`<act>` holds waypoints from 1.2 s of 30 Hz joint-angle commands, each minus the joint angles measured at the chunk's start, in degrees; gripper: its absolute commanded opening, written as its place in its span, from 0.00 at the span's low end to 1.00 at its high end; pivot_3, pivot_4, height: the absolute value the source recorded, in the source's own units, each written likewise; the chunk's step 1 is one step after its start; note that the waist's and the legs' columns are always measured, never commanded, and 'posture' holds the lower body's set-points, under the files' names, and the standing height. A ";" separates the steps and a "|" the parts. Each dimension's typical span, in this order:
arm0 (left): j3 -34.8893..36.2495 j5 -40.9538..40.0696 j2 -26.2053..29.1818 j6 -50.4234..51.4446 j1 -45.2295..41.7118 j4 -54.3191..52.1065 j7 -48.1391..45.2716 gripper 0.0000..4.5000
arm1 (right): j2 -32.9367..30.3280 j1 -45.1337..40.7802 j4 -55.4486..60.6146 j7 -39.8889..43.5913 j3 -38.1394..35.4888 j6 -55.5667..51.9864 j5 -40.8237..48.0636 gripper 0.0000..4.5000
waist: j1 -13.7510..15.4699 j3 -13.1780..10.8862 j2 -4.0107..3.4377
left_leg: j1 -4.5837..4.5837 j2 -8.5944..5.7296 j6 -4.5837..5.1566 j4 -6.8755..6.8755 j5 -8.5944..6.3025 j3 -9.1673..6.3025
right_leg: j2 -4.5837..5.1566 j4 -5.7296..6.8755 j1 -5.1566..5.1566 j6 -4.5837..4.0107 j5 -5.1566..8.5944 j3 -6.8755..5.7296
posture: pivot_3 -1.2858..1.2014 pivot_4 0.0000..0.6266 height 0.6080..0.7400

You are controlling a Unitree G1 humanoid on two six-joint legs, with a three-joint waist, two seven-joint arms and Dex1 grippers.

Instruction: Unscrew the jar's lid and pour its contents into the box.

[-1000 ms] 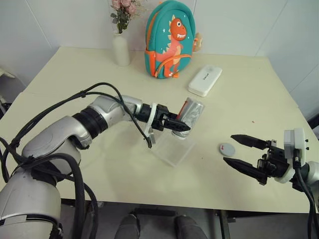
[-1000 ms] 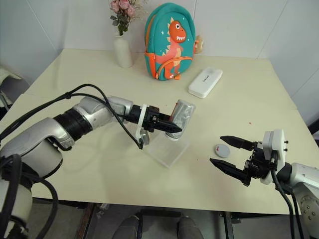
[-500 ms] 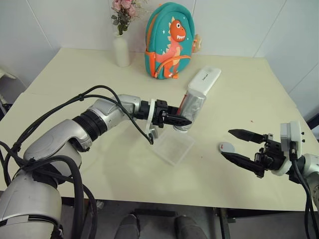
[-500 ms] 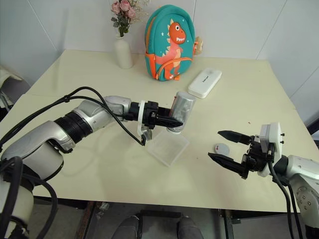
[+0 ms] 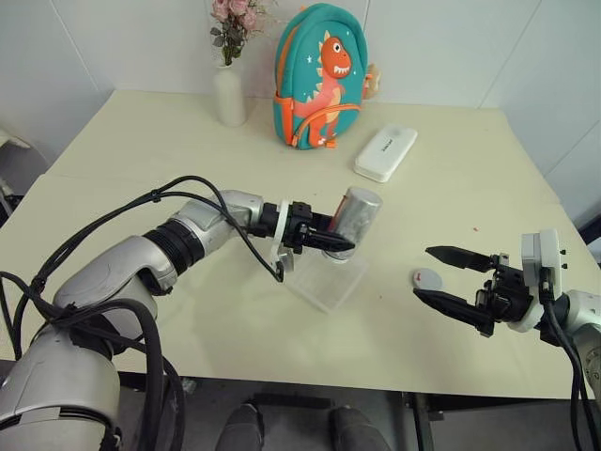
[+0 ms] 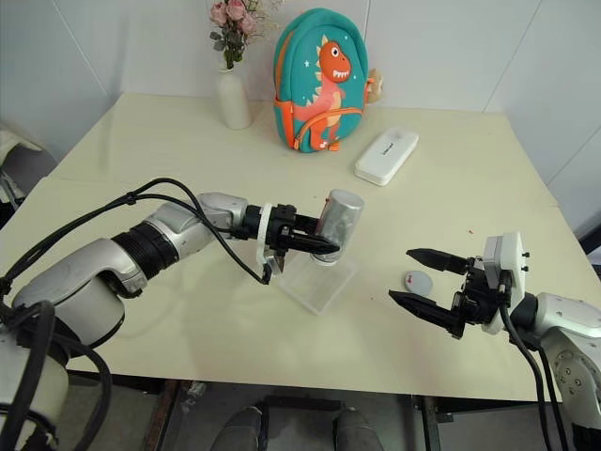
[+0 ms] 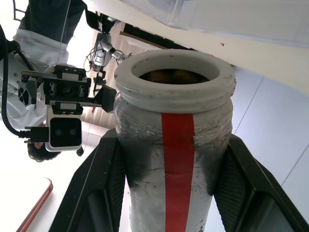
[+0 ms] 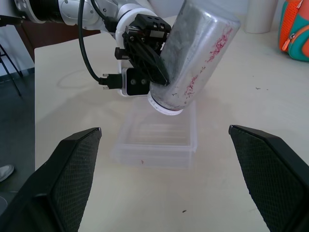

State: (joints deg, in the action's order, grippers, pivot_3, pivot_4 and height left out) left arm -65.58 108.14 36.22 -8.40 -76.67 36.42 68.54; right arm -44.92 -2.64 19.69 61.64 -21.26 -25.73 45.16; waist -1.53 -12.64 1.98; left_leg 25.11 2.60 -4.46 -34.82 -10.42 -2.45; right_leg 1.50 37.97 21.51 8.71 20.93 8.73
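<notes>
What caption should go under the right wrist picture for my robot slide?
The left gripper tips the open jar mouth-down over the clear box, while the right gripper's open fingers wait nearby.

Silvery jar [image 5: 355,218] with red stripe, lid off, tipped mouth-down over clear square box [image 5: 328,278] on tabletop. Dark brown contents [image 7: 166,75] visible inside the mouth. Grey lid [image 5: 427,279] lies flat, right of box.
</notes>
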 commanded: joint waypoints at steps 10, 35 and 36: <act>3.28 -2.99 -1.35 -0.48 -4.11 5.22 -2.36 0.46 | 0.15 -0.60 -0.72 1.11 0.42 1.33 -0.37 0.99 | 0.09 0.01 0.00 | 0.02 0.00 0.04 -0.16 -0.07 0.06 | 0.01 0.04 -0.01 0.03 -0.01 0.04 | 0.52 0.24 1.00; 38.22 -74.51 -5.16 -37.77 4.55 18.96 -53.59 0.46 | 0.05 -1.13 -2.63 1.86 -0.08 1.97 -0.96 0.99 | -0.05 0.08 -0.13 | -0.02 -0.01 0.11 -0.20 -0.08 0.19 | 0.02 0.05 -0.04 0.07 -0.04 0.12 | 0.52 0.24 1.00; 40.51 -78.44 -5.97 -37.39 5.62 18.48 -57.32 0.46 | -0.02 -1.18 -2.78 2.04 -0.17 1.99 -0.98 0.99 | -0.04 0.08 -0.12 | -0.05 0.00 0.11 -0.20 -0.08 0.20 | 0.02 0.06 -0.04 0.07 -0.04 0.11 | 0.52 0.24 1.00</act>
State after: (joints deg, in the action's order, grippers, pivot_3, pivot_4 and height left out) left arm -29.94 39.55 30.95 -45.30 -71.58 55.15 18.74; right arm -44.33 -3.58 16.81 63.00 -20.31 -24.78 43.98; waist -1.57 -12.56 1.86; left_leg 25.07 2.61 -4.35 -35.05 -10.49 -2.26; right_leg 1.51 38.10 21.48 8.78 20.89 8.83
